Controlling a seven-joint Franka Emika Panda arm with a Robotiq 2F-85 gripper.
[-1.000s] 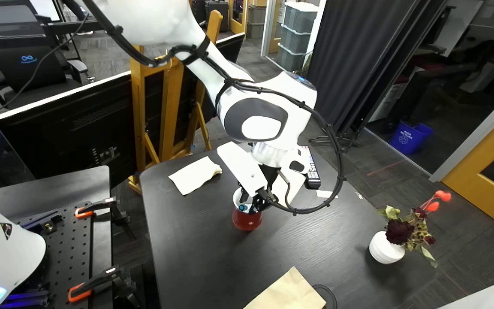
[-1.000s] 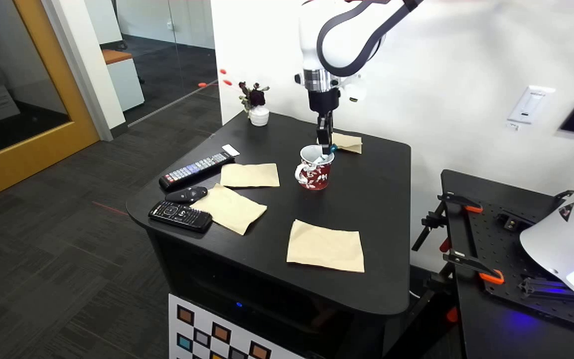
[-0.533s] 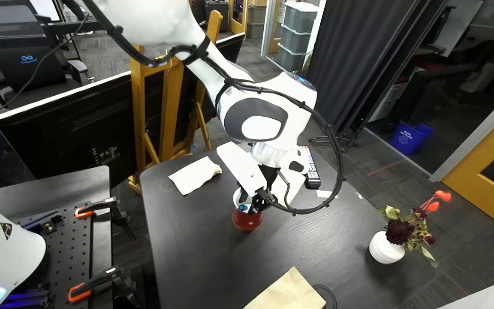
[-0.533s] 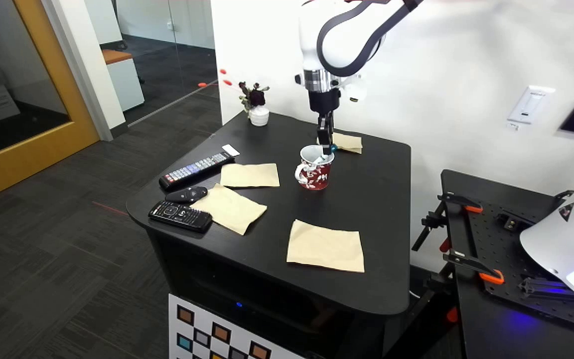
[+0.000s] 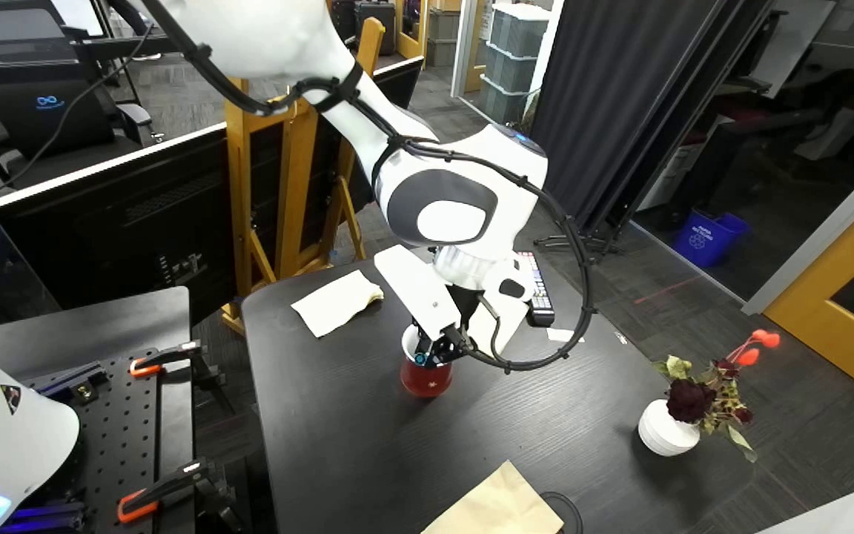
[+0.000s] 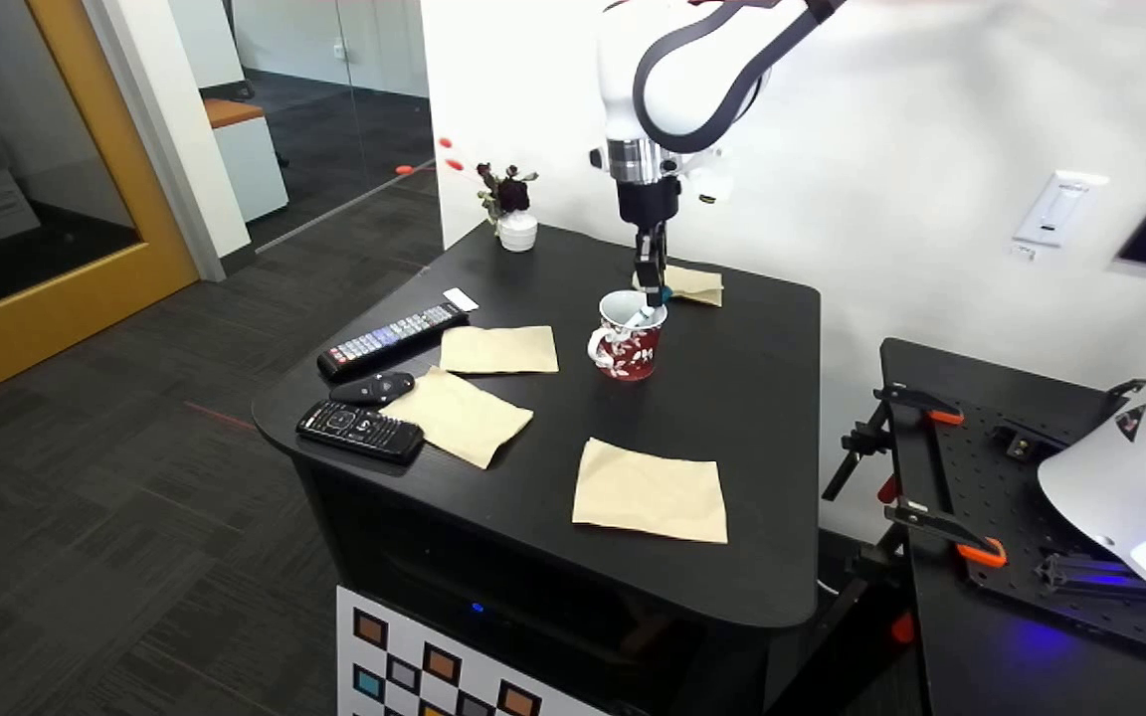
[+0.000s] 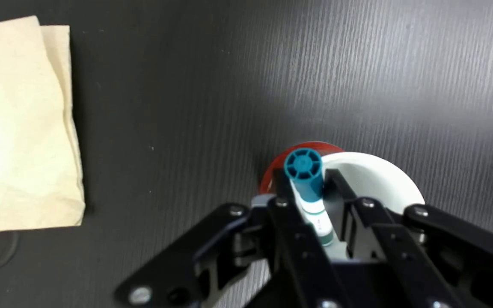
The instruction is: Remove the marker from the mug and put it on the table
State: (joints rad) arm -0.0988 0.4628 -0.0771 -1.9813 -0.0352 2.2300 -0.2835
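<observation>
The marker [image 7: 303, 164] has a teal end and a white body with a green band. It leans inside the mug [image 7: 372, 177], with its teal end at the rim. The mug is red with a white inside; it stands upright on the dark table [image 6: 732, 398] in both exterior views [image 5: 425, 381] [image 6: 630, 350]. My gripper [image 7: 306, 174] is over the mug with a finger against each side of the marker, just below its teal end. In an exterior view the gripper [image 6: 651, 285] points straight down at the rim. The marker's lower end is hidden in the wrist view.
Folded tan papers [image 6: 650, 492] lie around the mug, one [image 6: 694, 284] behind it. Black remotes [image 6: 392, 341] lie along a table edge. A white flower pot [image 5: 668, 428] stands at a corner. A wall [image 6: 891, 199] rises behind the table.
The fingers have drawn in on the marker. The marker's teal end and the mug have shifted very slightly. The arm has hardly moved.
</observation>
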